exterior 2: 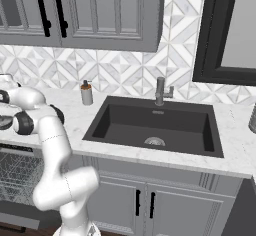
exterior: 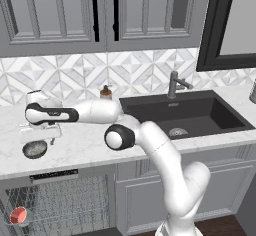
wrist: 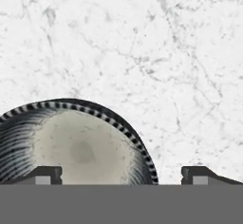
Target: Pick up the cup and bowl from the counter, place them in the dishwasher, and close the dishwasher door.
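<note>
Jaws spread wide, empty, straddling the bowl [wrist: 71, 144] rim from above.

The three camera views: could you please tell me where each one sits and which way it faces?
Left base view: behind the arm's left, facing the counter, bowl, open dishwasher with the cup; arm rises lower right.
Right base view: behind its right, facing the sink; arm lower left.
Hand view: looks down along the open gripper at the bowl on marble; fingers at bottom.
Both base views share sink, faucet, soap dispenser.
</note>
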Tool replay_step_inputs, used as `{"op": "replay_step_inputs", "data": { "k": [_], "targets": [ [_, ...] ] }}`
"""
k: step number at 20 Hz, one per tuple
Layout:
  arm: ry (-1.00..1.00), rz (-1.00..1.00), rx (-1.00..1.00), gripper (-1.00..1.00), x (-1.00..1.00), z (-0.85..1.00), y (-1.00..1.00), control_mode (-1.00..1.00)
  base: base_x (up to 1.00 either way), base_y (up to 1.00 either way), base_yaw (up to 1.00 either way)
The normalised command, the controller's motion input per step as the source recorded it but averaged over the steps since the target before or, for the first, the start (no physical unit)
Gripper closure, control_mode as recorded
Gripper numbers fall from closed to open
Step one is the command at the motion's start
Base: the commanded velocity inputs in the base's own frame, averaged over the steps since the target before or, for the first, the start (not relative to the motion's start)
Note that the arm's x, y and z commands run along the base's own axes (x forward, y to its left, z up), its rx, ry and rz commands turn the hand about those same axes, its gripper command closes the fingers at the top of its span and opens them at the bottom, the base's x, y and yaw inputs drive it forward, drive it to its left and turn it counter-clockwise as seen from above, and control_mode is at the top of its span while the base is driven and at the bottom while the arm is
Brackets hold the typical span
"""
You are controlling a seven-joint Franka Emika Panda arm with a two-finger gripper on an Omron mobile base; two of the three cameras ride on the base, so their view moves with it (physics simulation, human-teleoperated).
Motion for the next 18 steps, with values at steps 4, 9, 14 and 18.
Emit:
{"op": "replay_step_inputs", "data": {
  "k": [4, 9, 14, 18],
  "targets": [
    [-0.12, 0.0, 0.0, -1.0, 0.04, -0.33, 0.0, -1.0, 0.0, 0.0, 0.0],
    [-0.2, 0.0, 0.0, -1.0, -0.43, -0.69, -0.06, -1.0, 0.0, 0.0, 0.0],
    [-0.08, 0.0, 0.01, -1.0, -0.15, -0.29, 0.0, -1.0, 0.0, 0.0, 0.0],
    [0.0, 0.0, 0.0, 1.0, 0.0, -0.01, 0.0, -1.0, 0.0, 0.0, 0.0]
  ]
}}
